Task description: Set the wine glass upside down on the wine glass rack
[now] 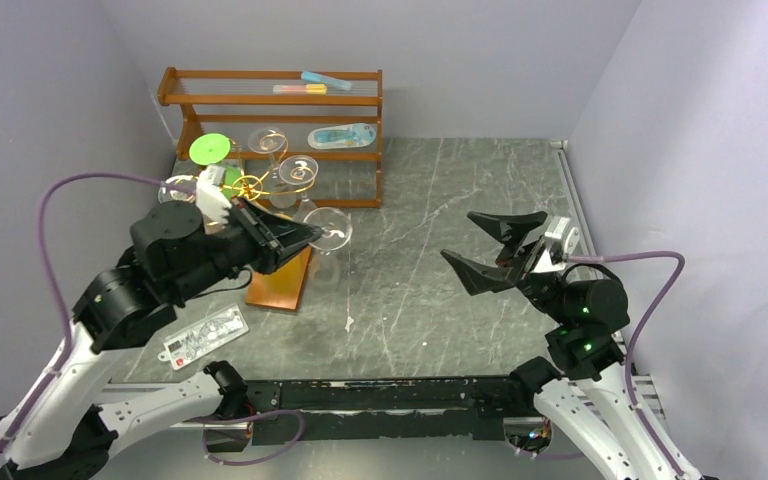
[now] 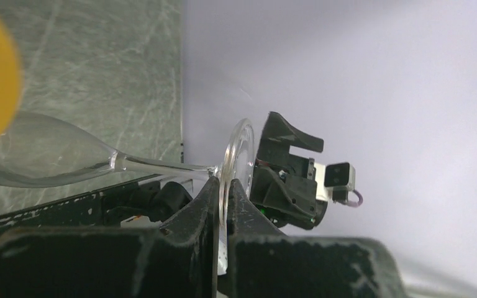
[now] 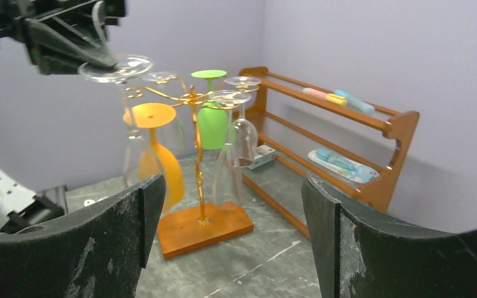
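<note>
My left gripper (image 1: 310, 236) (image 2: 223, 189) is shut on the flat foot of a clear wine glass (image 2: 239, 152) (image 3: 115, 65). The glass hangs upside down, its bowl (image 3: 136, 162) below the foot. It is held at the height of the curled arms of the gold wine glass rack (image 1: 250, 186) (image 3: 189, 98); I cannot tell whether it touches an arm. The rack stands on a copper-brown base (image 1: 285, 283) (image 3: 186, 233). On the rack hang an orange glass (image 3: 156, 149), a green glass (image 3: 212, 121) and three clear glasses (image 3: 239, 133). My right gripper (image 1: 477, 246) (image 3: 231, 192) is open and empty, to the right of the rack.
A brown wooden shelf unit (image 1: 270, 100) (image 3: 385, 124) stands behind the rack against the back wall with small items on it. A white printed card (image 1: 203, 338) lies near the left arm's base. Lavender-grey walls close in on both sides.
</note>
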Controlling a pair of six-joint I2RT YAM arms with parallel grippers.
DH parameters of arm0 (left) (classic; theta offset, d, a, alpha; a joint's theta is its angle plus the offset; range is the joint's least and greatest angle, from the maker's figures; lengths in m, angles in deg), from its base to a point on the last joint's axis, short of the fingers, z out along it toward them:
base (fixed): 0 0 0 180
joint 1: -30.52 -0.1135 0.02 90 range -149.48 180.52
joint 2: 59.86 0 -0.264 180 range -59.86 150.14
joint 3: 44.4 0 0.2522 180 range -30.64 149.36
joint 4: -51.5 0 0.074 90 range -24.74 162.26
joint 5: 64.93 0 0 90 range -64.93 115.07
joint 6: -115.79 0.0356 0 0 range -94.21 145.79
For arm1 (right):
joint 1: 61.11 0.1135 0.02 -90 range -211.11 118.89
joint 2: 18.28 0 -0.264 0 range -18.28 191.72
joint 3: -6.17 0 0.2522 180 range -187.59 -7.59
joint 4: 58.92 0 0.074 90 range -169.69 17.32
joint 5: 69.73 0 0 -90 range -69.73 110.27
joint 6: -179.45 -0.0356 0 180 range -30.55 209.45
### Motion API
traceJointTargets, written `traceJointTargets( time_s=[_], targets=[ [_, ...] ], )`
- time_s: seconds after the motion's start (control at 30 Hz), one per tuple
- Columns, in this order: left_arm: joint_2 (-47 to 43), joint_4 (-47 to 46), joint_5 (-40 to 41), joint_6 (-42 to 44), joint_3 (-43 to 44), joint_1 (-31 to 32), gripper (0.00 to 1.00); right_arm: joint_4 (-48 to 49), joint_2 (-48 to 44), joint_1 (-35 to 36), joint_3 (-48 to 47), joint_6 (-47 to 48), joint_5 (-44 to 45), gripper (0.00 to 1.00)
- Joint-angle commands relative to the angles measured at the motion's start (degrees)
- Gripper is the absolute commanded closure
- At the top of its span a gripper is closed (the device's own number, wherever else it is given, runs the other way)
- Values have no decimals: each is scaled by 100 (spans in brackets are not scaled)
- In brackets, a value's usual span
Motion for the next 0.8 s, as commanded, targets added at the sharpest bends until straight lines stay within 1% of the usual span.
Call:
traceJointTargets(
  time_s=[0.0,0.17,0.33,0.57,0.77],
  targets=[
    [-69,1653,1021,-563,474,-36,95,-119,-70,36,-93,-166,785,16],
    [-106,2255,1424,-827,722,-38,95,-96,-76,31,-45,-226,981,17],
    [-301,2722,2111,-1166,889,-39,95,-63,1,39,-23,-298,1064,17],
    [-611,3009,3247,-1361,1077,-36,95,-61,103,35,-3,-306,1094,17],
    [-602,2789,4104,-1233,1047,-36,95,-34,164,31,34,-301,1112,18]
  ],
)
